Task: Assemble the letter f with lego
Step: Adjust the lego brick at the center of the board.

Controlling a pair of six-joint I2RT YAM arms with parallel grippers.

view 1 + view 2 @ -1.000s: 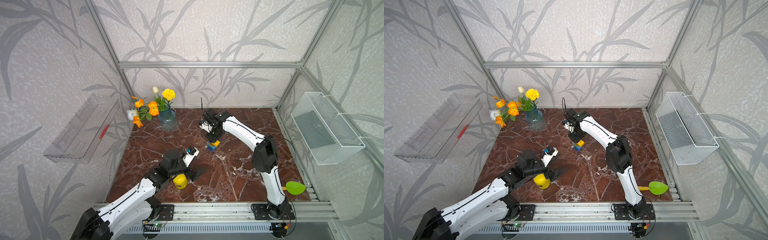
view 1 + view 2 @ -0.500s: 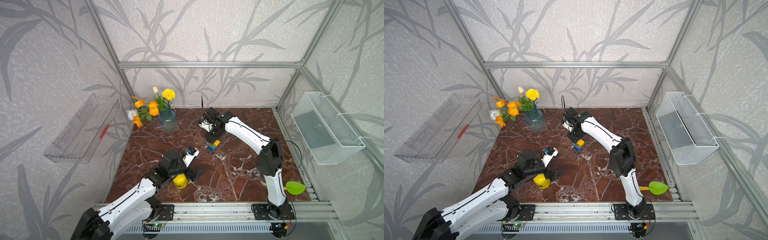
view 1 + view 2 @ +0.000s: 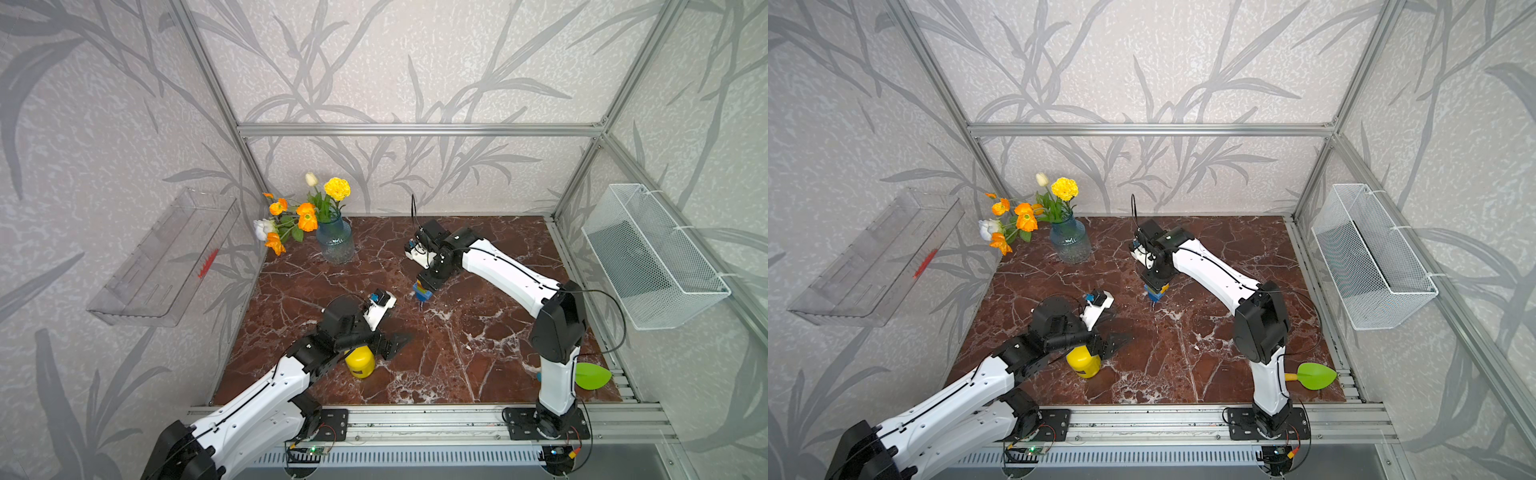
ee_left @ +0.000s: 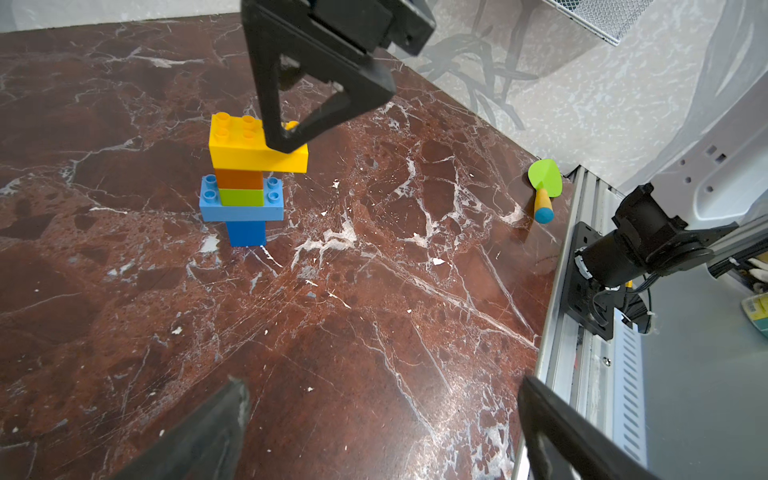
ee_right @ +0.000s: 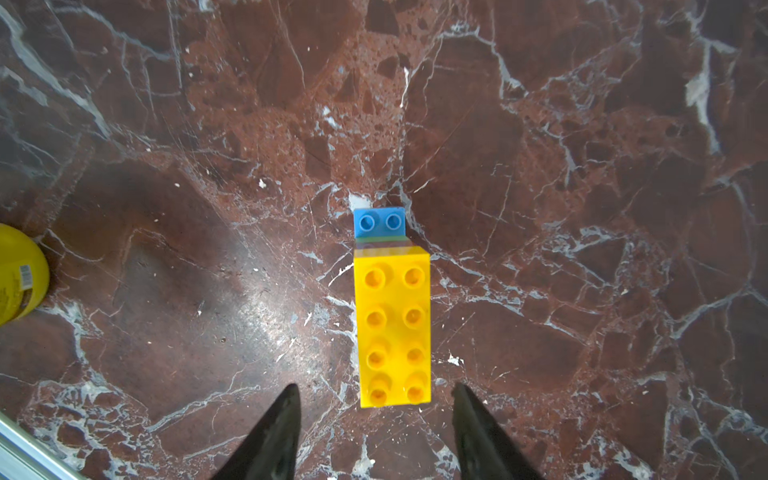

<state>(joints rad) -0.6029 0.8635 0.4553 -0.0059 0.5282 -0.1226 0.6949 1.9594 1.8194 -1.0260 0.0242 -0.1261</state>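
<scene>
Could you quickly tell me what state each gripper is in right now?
Left gripper: open, empty.
Right gripper: open, astride the yellow brick, not gripping it.

The worktop (image 4: 374,332) is showing red-brown marble veined in white. The letter f (image 4: 245,183) is running yellow, orange, green, light blue, then dark blue from top to foot. The leaf-shaped tool (image 4: 544,178) is showing green with a yellow handle and blue tip. The walls (image 3: 415,62) are wearing grey leaf prints.

— Where is the letter f (image 3: 1156,295) found?
— It is seen standing on the table (image 3: 1183,353), just below the right gripper (image 3: 1154,283).
— And the left gripper (image 3: 1111,341)?
— It is seen just beside a yellow cylinder (image 3: 1084,363); a green leaf tool (image 3: 1315,376) is laid near the table's front edge.
</scene>
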